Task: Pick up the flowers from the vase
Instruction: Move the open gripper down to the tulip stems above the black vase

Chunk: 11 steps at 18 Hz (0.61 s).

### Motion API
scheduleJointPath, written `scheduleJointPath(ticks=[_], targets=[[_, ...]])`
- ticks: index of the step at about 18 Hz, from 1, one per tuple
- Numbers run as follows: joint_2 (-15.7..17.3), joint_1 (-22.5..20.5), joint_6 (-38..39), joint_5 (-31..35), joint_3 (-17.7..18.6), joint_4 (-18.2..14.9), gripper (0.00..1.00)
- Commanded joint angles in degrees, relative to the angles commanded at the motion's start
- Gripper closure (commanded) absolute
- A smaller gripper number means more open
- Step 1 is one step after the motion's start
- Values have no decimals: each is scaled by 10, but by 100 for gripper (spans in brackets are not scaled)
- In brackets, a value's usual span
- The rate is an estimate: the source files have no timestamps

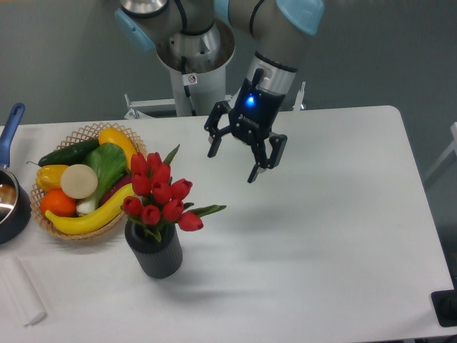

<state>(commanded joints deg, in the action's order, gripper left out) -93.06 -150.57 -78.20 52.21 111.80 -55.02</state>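
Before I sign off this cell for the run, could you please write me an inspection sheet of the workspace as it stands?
Surface: white table, no spills seen.
Job's things: flowers upright in the vase, front left.
Clutter: wicker basket of fruit and vegetables beside the vase; dark pot with blue handle at the left edge; white roll front left.
Grippers: gripper open, empty, above the table, right of the flowers and apart from them.
Cables: black cable by the robot's base, behind the table.
Surroundings: robot pedestal behind the table, grey backdrop.
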Motion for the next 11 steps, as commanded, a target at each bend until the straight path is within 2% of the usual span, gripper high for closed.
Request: scheduleJointPath(ticks=[3, 6, 9, 11], targets=[[-9, 18, -5, -23, 2, -3, 0], [-10, 19, 2, -60, 28, 6, 0], [-25, 17, 2, -132, 60, 60, 0], [-40, 17, 2, -151, 68, 88, 0]])
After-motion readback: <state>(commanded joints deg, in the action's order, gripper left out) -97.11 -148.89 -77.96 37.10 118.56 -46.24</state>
